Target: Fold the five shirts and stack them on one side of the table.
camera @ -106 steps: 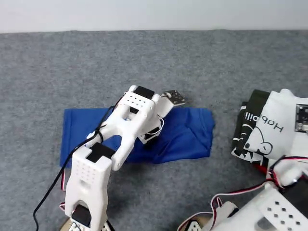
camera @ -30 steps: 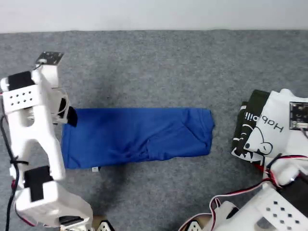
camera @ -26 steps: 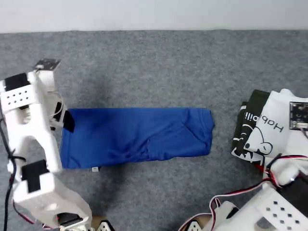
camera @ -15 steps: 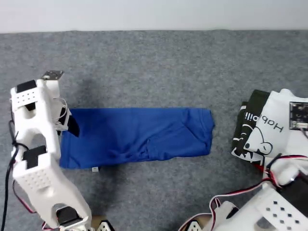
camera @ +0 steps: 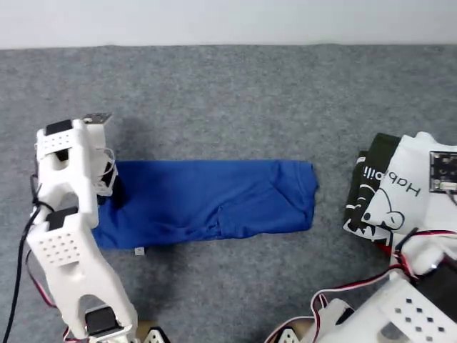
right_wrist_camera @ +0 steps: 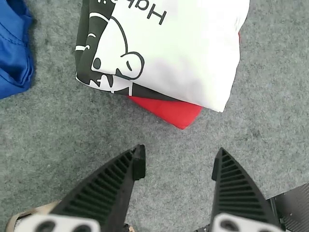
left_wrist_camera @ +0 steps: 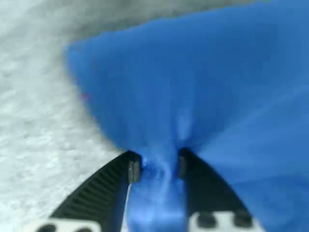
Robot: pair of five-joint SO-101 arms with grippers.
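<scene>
Nearest the arm bases on the right, the right gripper [right_wrist_camera: 178, 164] hangs with its jaws spread wide and nothing between them, over bare grey table covering [camera: 250, 93]. It has kept this place over the last few seconds. Just beyond its fingertips lies the stack of folded shirts: a white printed shirt [right_wrist_camera: 193, 48] on top, a dark shirt [camera: 368, 179] showing at its edge, and a red shirt [right_wrist_camera: 169, 108] peeking out underneath.

The change is on the left. A few seconds ago the left arm lay stretched over the middle of the blue shirt [camera: 214, 196]. It then swung out beyond the shirt's left end, and in the last second it has come back in over that end. The left gripper [left_wrist_camera: 157, 166] is now closed on the blue shirt, with a ridge of fabric bunched up between its fingertips, as its wrist view shows.

The shirt itself lies as a long band across the middle of the table, well apart from the stack at the right. The pinch sits at its left short edge, with the rest of the cloth running away from the gripper toward the stack.

This grip suggests that the shirt is about to be shifted, probably dragged whole toward the left. The blue shirt is not yet compact enough to stack.
</scene>
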